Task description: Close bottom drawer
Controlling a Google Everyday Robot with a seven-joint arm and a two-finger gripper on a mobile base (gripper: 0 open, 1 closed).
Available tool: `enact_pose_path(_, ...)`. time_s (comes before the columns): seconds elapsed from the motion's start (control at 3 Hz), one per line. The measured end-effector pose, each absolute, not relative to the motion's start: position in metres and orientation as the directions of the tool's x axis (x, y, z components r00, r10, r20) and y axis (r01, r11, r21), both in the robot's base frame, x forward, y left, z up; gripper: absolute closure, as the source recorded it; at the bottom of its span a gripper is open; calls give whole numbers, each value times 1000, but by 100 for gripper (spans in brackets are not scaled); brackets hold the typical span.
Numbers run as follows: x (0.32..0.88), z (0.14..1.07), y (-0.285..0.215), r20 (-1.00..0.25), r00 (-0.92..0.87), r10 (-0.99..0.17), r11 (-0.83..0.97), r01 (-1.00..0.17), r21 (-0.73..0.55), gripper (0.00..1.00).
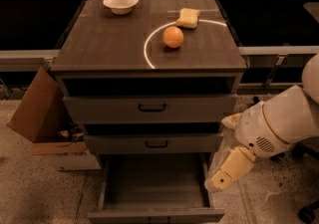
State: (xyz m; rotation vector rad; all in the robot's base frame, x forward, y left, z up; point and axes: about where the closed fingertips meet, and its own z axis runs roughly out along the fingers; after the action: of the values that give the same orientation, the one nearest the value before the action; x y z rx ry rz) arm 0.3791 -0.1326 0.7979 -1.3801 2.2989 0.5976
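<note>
Farthest from the gripper (219,180), at the left edge of the view, a cardboard box (34,113) leans open on the speckled floor against the cabinet's side. Up and well to the left of the gripper, a white bowl (120,3) sits at the back left of the cabinet top (109,44). A thin pale arc (147,51) curves across that dark wood-grain surface.

Below the top, level with and above the gripper, the cabinet's three drawers stack up. The top drawer (149,108) and the middle drawer (154,144) each show a small dark bar handle, and each front stands slightly out, with a dark gap above it. The bottom drawer (154,215) is pulled far out toward the camera, so its long grey box lies exposed from above. Its right side wall is just left of the gripper.

High above the gripper, an orange (173,37) rests just inside the arc, and a yellow sponge (188,17) lies just behind it to the right.

The gripper hangs low beside the bottom drawer's right front corner, pointing down and to the left. Whether it touches the drawer wall I cannot tell, but it is spread wide. The white arm (279,123) rises from it to the right edge.
</note>
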Motion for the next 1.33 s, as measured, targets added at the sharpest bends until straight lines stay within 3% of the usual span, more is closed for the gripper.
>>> enact_pose_path(1.0,362,611,-108,-507,-544,-668,419,-839,348,0)
enact_pose_path(1.33,362,610,-107,-505,-544,-671,418,-839,349,0)
